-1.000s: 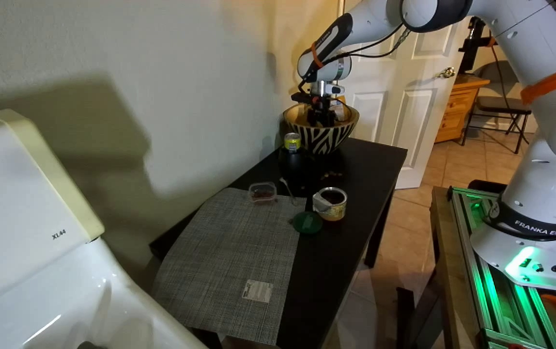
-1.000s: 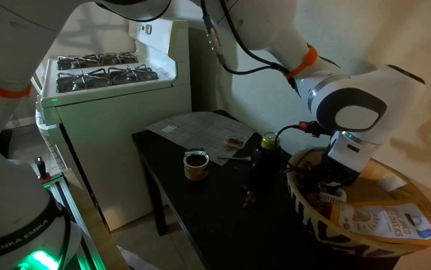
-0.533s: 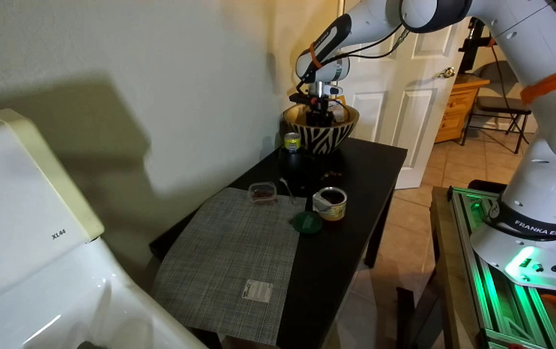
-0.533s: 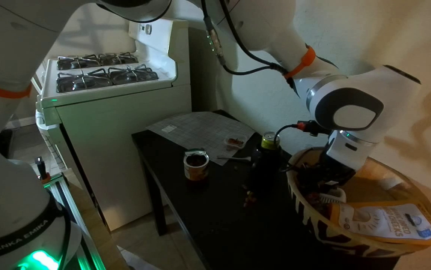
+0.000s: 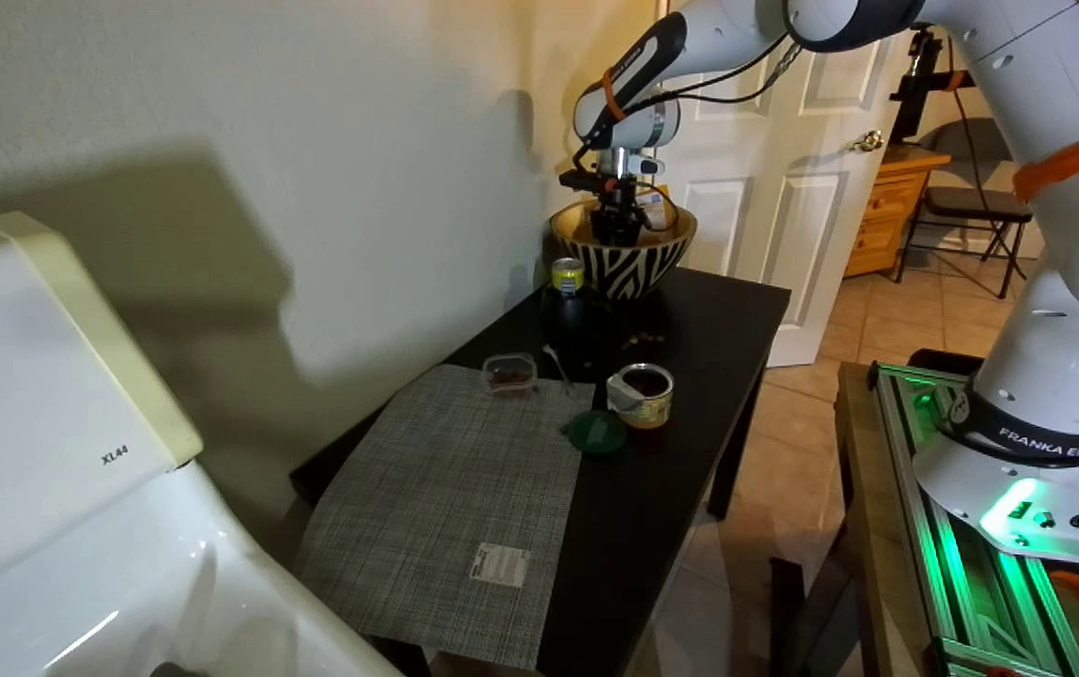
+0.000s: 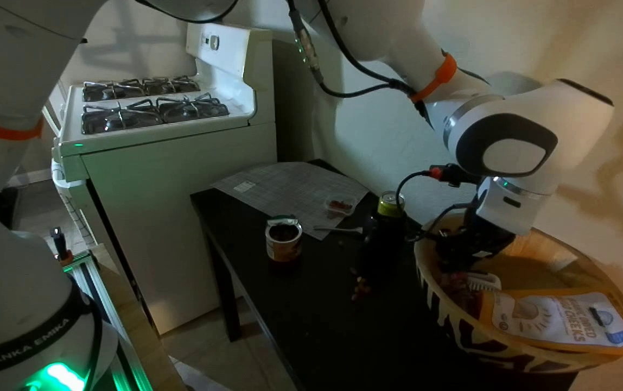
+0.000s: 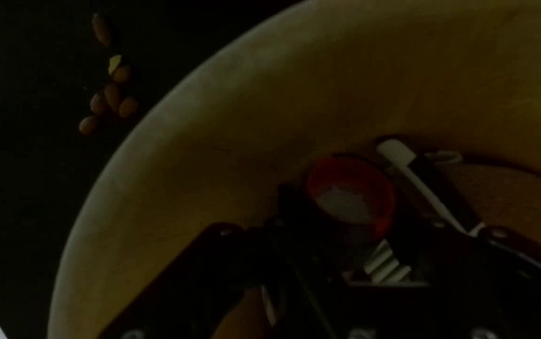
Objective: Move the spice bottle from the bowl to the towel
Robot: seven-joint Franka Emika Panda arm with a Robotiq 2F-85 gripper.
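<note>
The zebra-striped bowl [image 5: 629, 271] stands at the far end of the black table, its tan inner wall [image 7: 171, 174] filling much of the dark wrist view. My gripper [image 5: 618, 233] reaches down into it. Between the fingers in the wrist view is the spice bottle [image 7: 346, 202], seen from above by its red rim and whitish top; the jaws are closed around it. Its lower body is hidden by the gripper, and neither exterior view shows it. The grey towel [image 5: 445, 489] lies flat across the near part of the table, its pale label showing in both exterior views.
A dark vessel topped by a yellow-green can [image 6: 390, 205] stands beside the bowl. The bowl also holds an orange pouch [image 6: 561, 320] and a white brush [image 6: 484, 281]. A cup [image 5: 648, 400], green lid [image 5: 597, 432] and clear tub [image 5: 509, 373] sit near the towel.
My gripper has closed on the bottle and risen slightly inside the bowl, its cable lifting with it. The pouch has shifted a little. Things on the table have stayed put.
</note>
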